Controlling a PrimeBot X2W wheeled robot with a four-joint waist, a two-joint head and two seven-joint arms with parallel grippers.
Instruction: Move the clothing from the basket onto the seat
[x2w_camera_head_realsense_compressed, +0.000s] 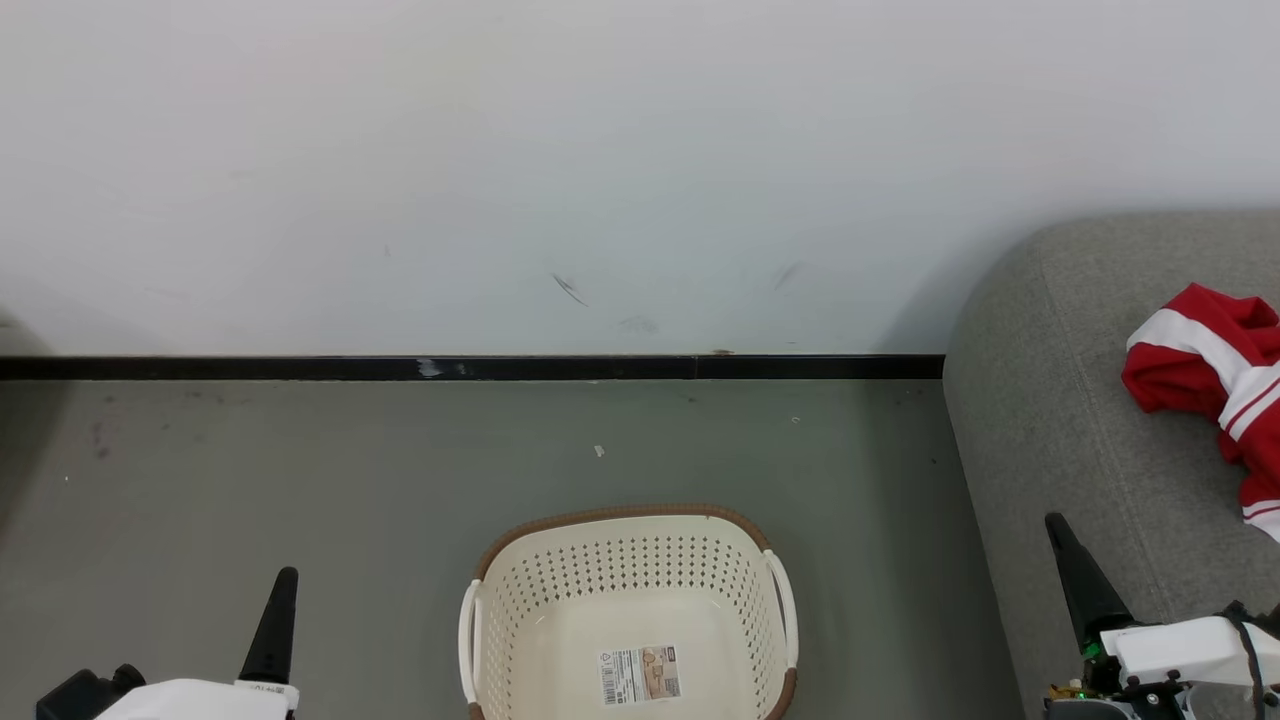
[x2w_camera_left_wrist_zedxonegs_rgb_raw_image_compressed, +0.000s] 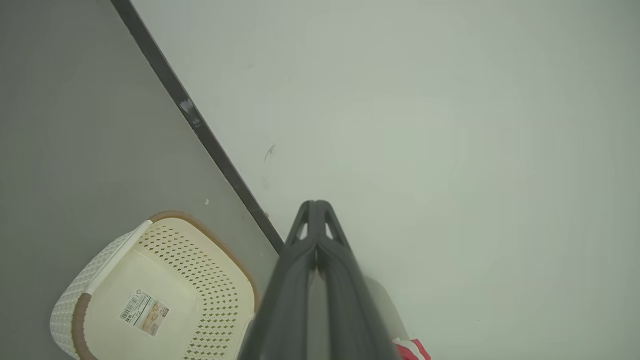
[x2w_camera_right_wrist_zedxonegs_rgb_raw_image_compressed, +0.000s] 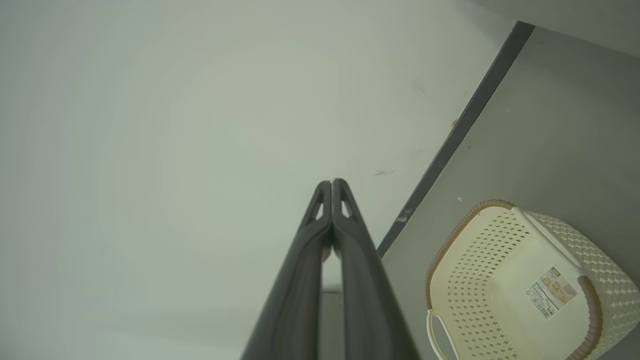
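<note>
The cream basket (x2w_camera_head_realsense_compressed: 520, 640) stands on the floor at the bottom middle of the head view, holding nothing but its label (x2w_camera_head_realsense_compressed: 640, 675). Red clothing (x2w_camera_head_realsense_compressed: 1215, 385) with white bands lies on the grey seat (x2w_camera_head_realsense_compressed: 1060, 420) at the right. My left gripper (x2w_camera_head_realsense_compressed: 283, 590) is shut at the lower left, left of the basket. At the lower right my right gripper (x2w_camera_head_realsense_compressed: 1060, 535) is shut too, over the seat's left edge. The basket (x2w_camera_left_wrist_zedxonegs_rgb_raw_image_compressed: 190, 260) shows lower left in the left wrist view beside the shut left gripper (x2w_camera_left_wrist_zedxonegs_rgb_raw_image_compressed: 315, 205), and the basket (x2w_camera_right_wrist_zedxonegs_rgb_raw_image_compressed: 480, 280) is lower right in the right wrist view beside the shut right gripper (x2w_camera_right_wrist_zedxonegs_rgb_raw_image_compressed: 332, 184).
A white wall (x2w_camera_head_realsense_compressed: 600, 170) with a black skirting strip (x2w_camera_head_realsense_compressed: 470, 367) runs behind the basket. Grey floor (x2w_camera_head_realsense_compressed: 250, 470) spreads around the basket on the left and between it and the seat. A corner of red clothing (x2w_camera_left_wrist_zedxonegs_rgb_raw_image_compressed: 412, 348) peeks out in the left wrist view.
</note>
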